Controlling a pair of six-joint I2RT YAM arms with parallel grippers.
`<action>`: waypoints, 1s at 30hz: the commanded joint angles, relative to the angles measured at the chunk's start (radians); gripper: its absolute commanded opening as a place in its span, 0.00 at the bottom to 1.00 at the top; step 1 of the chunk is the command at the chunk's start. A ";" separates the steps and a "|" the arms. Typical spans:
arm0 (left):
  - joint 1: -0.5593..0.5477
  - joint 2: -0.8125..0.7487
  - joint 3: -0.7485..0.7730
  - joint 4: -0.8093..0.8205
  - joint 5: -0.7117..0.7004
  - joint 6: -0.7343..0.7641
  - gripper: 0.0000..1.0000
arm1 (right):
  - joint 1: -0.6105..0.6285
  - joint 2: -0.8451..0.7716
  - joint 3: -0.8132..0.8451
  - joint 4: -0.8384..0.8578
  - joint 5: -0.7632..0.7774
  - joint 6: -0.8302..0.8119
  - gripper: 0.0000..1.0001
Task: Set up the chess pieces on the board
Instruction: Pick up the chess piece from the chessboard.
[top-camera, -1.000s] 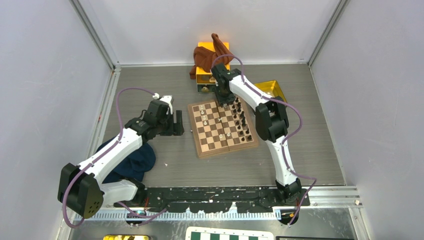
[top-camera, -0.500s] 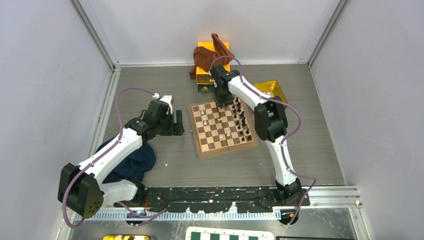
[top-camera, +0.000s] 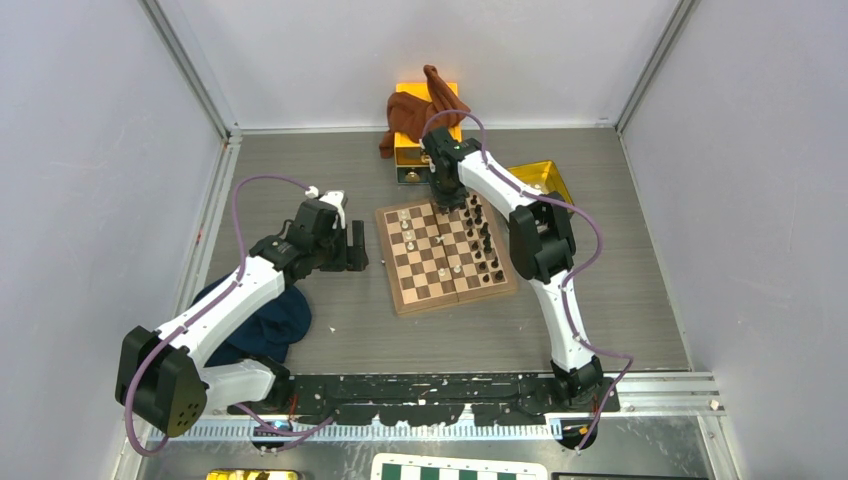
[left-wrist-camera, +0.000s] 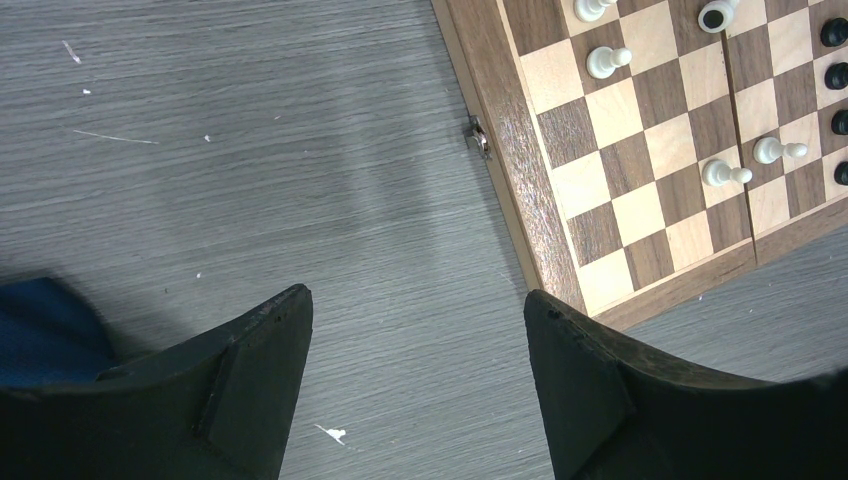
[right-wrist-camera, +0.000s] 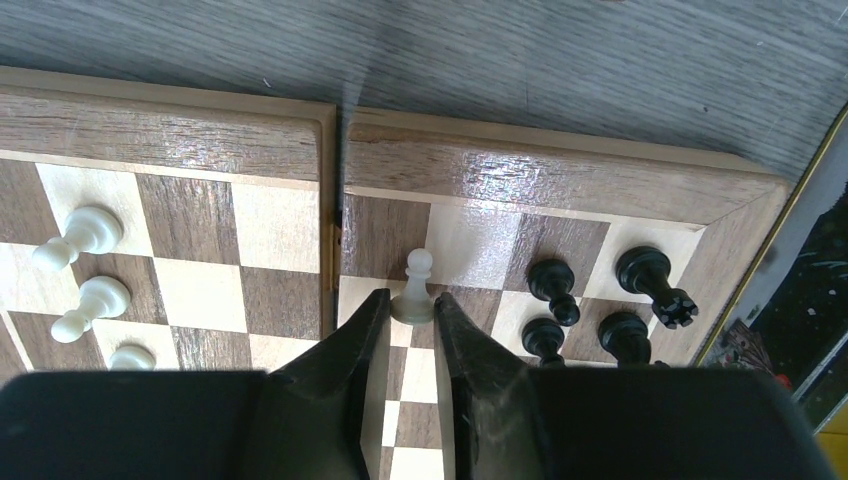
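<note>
Top view: the left end effector (top-camera: 357, 247) hangs over the worktop (top-camera: 330, 180), with the board (top-camera: 420, 300) just beside it on its right. The right end effector (top-camera: 447, 205) is down at the board's far edge, and its arm hides the squares under it. The pieces are too small for me to tell apart from here.

Left wrist: the left end effector (left-wrist-camera: 415, 300) stands wide, with only bare worktop between its fingers. The board's corner (left-wrist-camera: 505, 130) lies ahead and to the right, cut off by the frame. A few white pieces (left-wrist-camera: 607, 62) stand on it. A blue cloth (left-wrist-camera: 40, 320) shows behind the left finger.

Right wrist: the right end effector (right-wrist-camera: 410, 300) is narrowed onto the base of a white pawn (right-wrist-camera: 415, 285), its tips touching both sides. The pawn is tipped over, its head pointing away from the fingers. Dark pieces (right-wrist-camera: 650, 270) stand to the right of the fingers, partly hidden by the housing, and more white ones lie to the left.
</note>
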 joint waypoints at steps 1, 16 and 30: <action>0.005 -0.007 0.007 0.026 0.004 0.002 0.78 | -0.011 0.007 0.040 0.027 -0.017 -0.001 0.23; 0.005 -0.016 0.020 0.021 0.006 -0.003 0.78 | -0.007 -0.100 -0.060 0.082 -0.015 0.012 0.08; 0.005 0.021 0.190 -0.070 0.134 -0.077 0.77 | -0.005 -0.346 -0.291 0.220 -0.148 0.029 0.06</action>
